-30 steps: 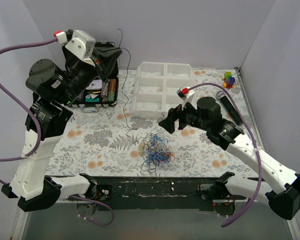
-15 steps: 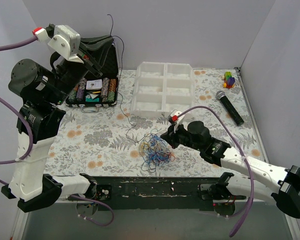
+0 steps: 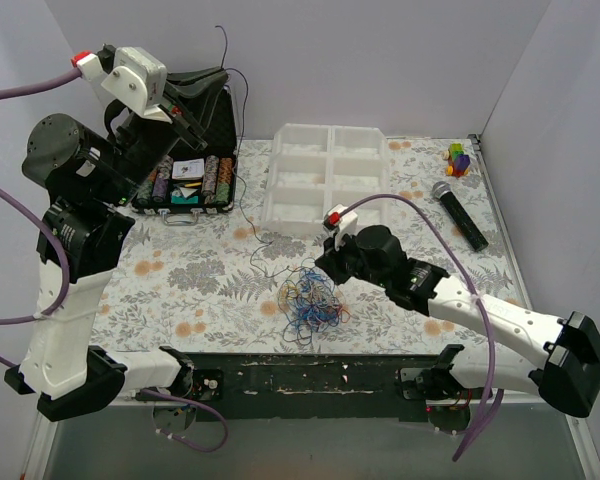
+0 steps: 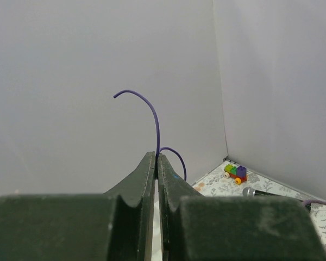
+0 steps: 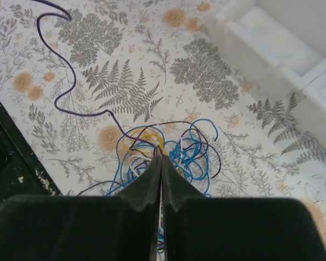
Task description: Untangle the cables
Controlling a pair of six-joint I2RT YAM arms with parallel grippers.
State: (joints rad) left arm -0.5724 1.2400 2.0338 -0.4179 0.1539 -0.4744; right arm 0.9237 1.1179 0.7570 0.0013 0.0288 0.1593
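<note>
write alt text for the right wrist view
The right pincer, closed, has its tips at a tangle of blue, yellow and white cables on a floral tablecloth; whether it grips a strand is unclear. A purple wire snakes away to the upper left, and a white compartment tray sits at the upper right.

cables [image 5: 187, 149], near loops hidden behind right fingers [image 5: 141, 187]

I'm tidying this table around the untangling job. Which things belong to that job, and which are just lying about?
Belongs to the job: cable tangle; purple cable pinched in the left gripper; right gripper at the tangle.
Just lying about: poker chip case; white compartment tray; microphone; toy block train.
</note>
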